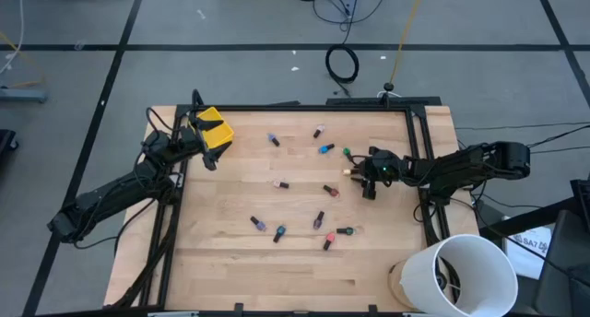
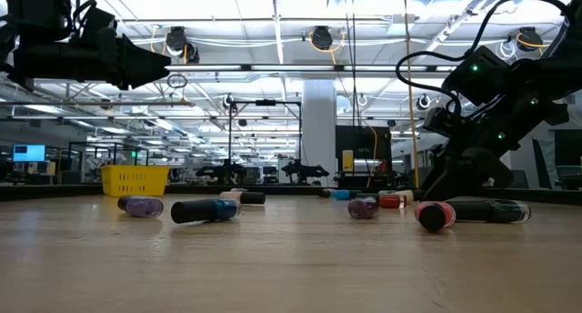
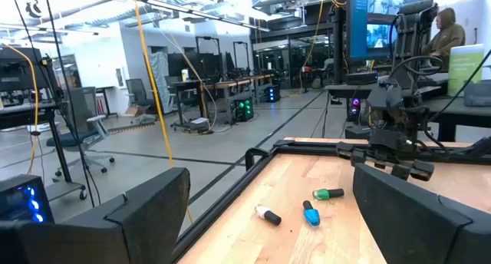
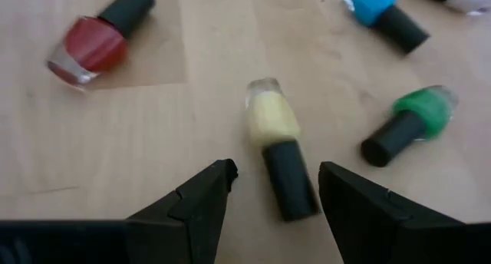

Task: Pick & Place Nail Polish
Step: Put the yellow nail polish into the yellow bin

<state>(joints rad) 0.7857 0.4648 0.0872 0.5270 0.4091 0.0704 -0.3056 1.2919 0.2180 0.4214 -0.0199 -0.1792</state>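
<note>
Several tiny nail polish bottles lie on their sides, scattered on the wooden table (image 1: pixel 221 262). My right gripper (image 4: pixel 276 179) is open and low over the table's right middle (image 1: pixel 365 176). Its fingers stand on either side of the black cap of a pale yellow bottle (image 4: pixel 270 118) without touching it. A red bottle (image 4: pixel 92 35), a green one (image 4: pixel 414 120) and a blue one (image 4: pixel 380 11) lie close by. My left gripper (image 3: pixel 276 195) is open and empty, raised beside the small yellow bin (image 1: pixel 214 128) at the far left.
A black frame rail (image 1: pixel 419 170) runs along the table's edges. A white bucket (image 1: pixel 470 273) stands off the near right corner. More bottles lie in the table's middle (image 1: pixel 278 232), with bare wood toward the near edge.
</note>
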